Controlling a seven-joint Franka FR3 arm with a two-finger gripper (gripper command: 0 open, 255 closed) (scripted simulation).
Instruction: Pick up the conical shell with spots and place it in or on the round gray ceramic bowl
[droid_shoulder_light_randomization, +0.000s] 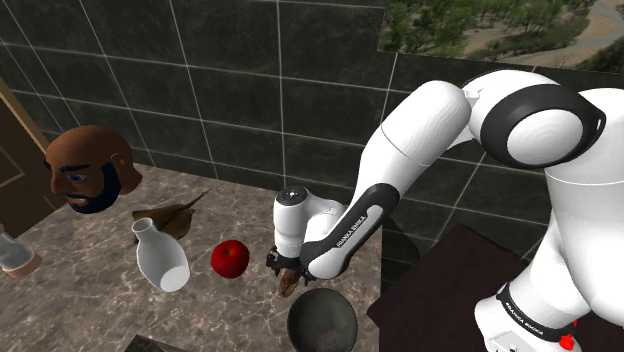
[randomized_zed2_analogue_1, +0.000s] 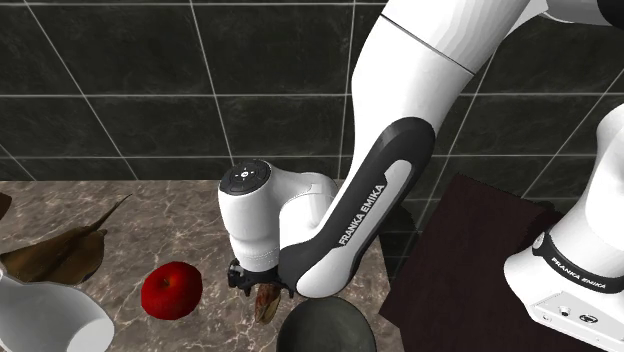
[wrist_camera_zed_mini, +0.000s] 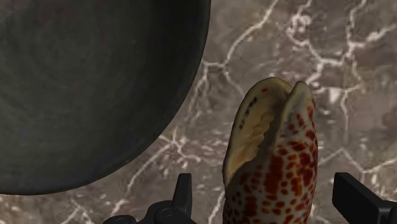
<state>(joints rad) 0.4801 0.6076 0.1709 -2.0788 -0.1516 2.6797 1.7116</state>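
A brown marble counter (droid_shoulder_light_randomization: 240, 308) with pale veins carries everything. Toward the shoulder view's left lies a brown-skinned, dark-bearded human head (droid_shoulder_light_randomization: 90, 168), and near it a flat brown ray-shaped thing with a thin tail (droid_shoulder_light_randomization: 170, 215). Just in front of that a white narrow-necked vase (droid_shoulder_light_randomization: 160, 256) leans, and a round red apple (droid_shoulder_light_randomization: 230, 258) sits just beside the vase. A round dark grey bowl (droid_shoulder_light_randomization: 323, 322) stands at the counter's near edge. Just beside it, apart from its rim, lies a cream conical shell with red-brown spots (wrist_camera_zed_mini: 273, 159). A pale, pinkish-based object (droid_shoulder_light_randomization: 12, 255) is cut off at the shoulder view's left edge.
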